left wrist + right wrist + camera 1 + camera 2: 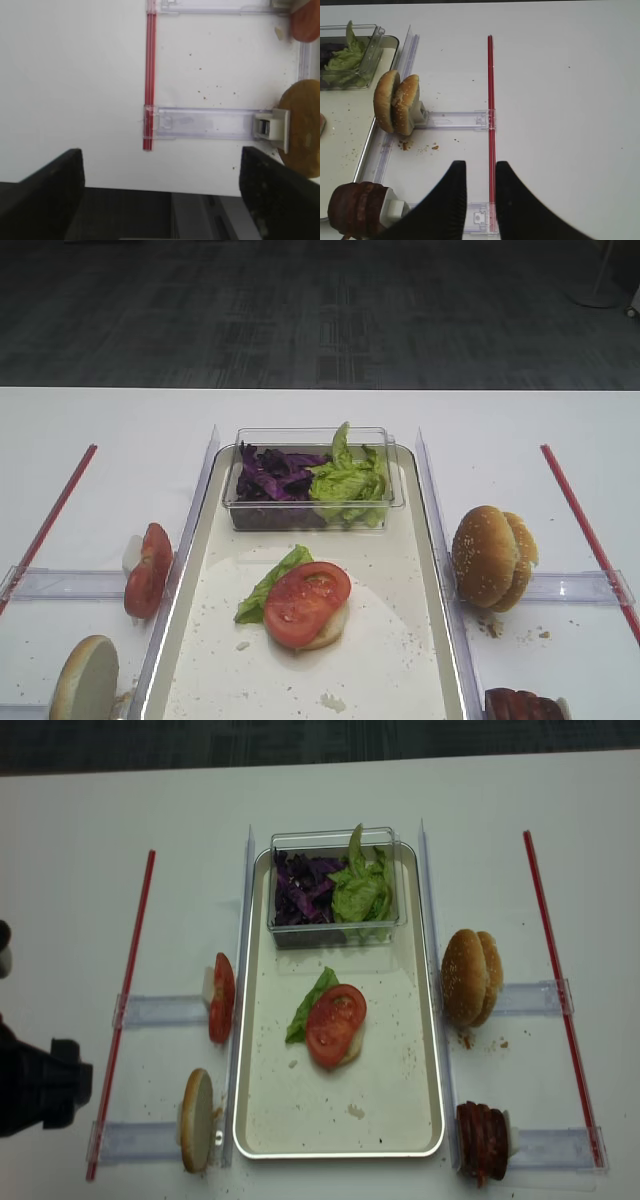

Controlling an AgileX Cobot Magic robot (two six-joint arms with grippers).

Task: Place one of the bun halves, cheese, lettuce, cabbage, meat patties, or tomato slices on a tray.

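Note:
On the metal tray [390,650] a tomato slice [305,602] lies on a bun half [335,628] beside a lettuce leaf [268,585]. More tomato slices [148,570] and a bun half [85,680] stand on edge left of the tray. Bun halves [492,555] and meat patties [352,210] stand to its right. Cabbage [272,475] and lettuce [350,480] fill the tub. No cheese shows. My left gripper [160,155] hangs wide open and empty over the table's front edge. My right gripper [480,167] stands narrowly open, empty, right of the patties.
A clear plastic tub [230,502] sits at the tray's far end. Clear plastic holders [205,122] and red strips [491,100] lie on the white table either side. Crumbs [412,146] lie below the right buns. My left arm [40,1085] shows at the left edge.

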